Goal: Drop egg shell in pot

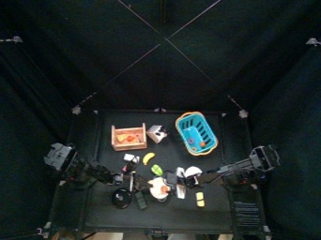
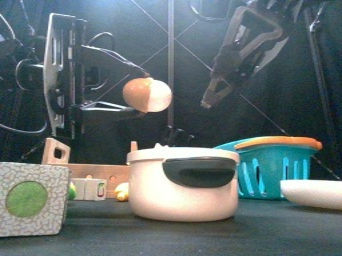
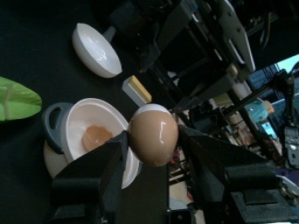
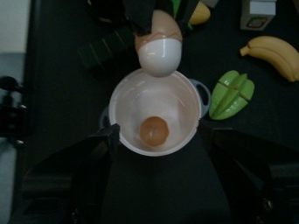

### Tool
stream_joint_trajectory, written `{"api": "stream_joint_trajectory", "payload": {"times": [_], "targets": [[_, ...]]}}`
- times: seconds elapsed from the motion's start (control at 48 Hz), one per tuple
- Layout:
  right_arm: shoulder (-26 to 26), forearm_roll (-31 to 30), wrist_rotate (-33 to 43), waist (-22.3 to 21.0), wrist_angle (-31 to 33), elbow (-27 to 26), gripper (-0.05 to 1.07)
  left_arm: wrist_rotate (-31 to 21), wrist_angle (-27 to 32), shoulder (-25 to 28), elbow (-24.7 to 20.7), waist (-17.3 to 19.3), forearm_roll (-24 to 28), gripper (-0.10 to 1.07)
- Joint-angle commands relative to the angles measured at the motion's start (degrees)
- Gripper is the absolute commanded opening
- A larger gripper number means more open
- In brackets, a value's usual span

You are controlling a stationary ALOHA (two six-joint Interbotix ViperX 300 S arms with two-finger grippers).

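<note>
Left gripper (image 3: 152,162) clenched the pale brown egg shell (image 3: 153,136), which we saw hanging directly above the white round pot (image 4: 152,109), a brown egg piece already inside. We judged that position set up a straight drop. Right gripper (image 4: 152,144) hovered open beside the shell.

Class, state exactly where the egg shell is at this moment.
In the front view the egg shell hangs in the left gripper, above the white pot; the right wrist view shows it over the pot's rim, a brown egg piece inside.
</note>
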Motion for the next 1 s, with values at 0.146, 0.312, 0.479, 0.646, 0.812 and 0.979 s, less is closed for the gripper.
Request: {"api": "stream_joint_trajectory", "payload": {"times": [0.146,0.312,0.479,0.646,0.812,0.979], "targets": [[-6.86,0.0,1.58,-4.22,-27.07,10.72,1.0,0.26,-0.35,-0.26,-0.88,2.2,5.01,0.59],[-6.24,-0.26,1.32,-5.98,-30.76,12.13,1.0,0.26,-0.26,-0.26,-1.05,4.13,8.88,0.59],[-4.75,-3.34,1.05,-5.98,-29.62,11.07,1.0,0.18,-0.26,-0.26,-1.41,5.36,11.25,0.59],[-4.04,-4.75,1.41,-5.62,-26.72,10.46,1.0,0.26,-0.18,-0.26,-1.23,5.45,11.51,0.59],[-0.7,-3.87,1.58,-5.54,-24.43,7.91,1.0,0.35,-0.18,-0.88,0.26,6.33,11.95,0.59],[2.46,-5.01,1.05,-4.57,-19.42,4.83,1.0,0.26,-0.18,-1.32,0.7,6.77,12.39,0.59]]}}
